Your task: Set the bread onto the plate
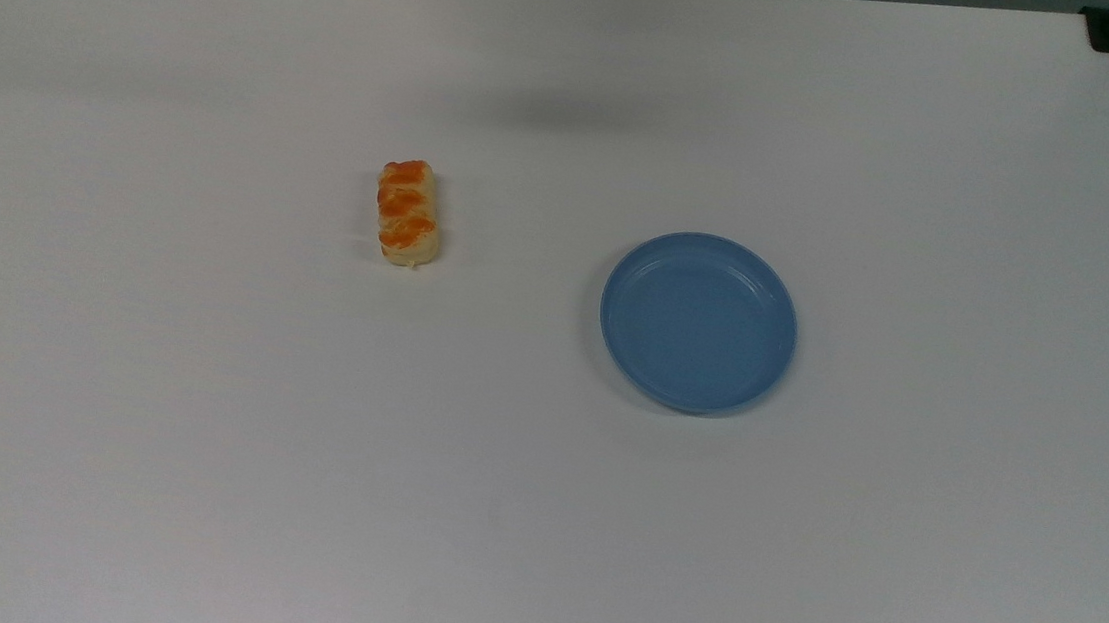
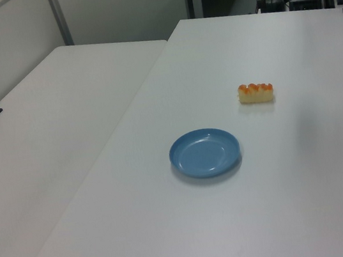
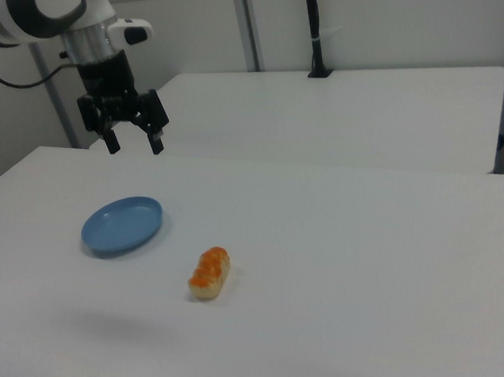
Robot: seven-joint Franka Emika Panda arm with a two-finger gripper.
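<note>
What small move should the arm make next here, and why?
Probably bring the gripper down over the small oblong pale-yellow bun with orange-brown glazed lumps. The open fingers hang high above the white table, holding nothing, while the bun lies on the table apart from the empty round blue plastic plate.

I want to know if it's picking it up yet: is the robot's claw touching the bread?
Apart. In the right view the gripper hangs open, high above the table, while the bread lies on the table far below it, beside the plate.
</note>
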